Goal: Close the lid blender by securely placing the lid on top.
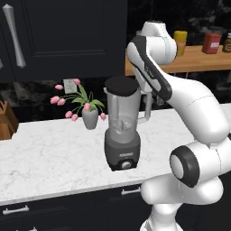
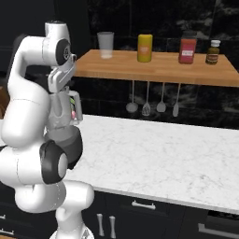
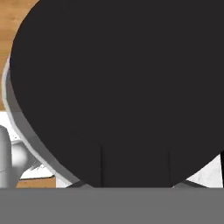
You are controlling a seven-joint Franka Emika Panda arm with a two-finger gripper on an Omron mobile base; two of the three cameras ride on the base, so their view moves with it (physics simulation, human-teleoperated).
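Lid [image 1: 121,85] is over blender [image 1: 122,131] jar, off-centre, not yet seated; remaining: seat it, confirm fit, withdraw arm; gripper state can't tell.

From the left base view we can't see the fingers at all, the arm's forearm covers whatever sits behind the blender [image 1: 122,131] jar's right side, and part of its handle too. In the right base view the blender is partly hidden behind the arm; we still catch much of the jar and most of the dark base. In the hand view the lid [image 3: 122,87] runs off the top and right edges, so we can't see the whole rim under it. The fingers [image 3: 94,166] blend into the black lid, so their spread is anyone's guess. Shelf jar labels are too small to read.
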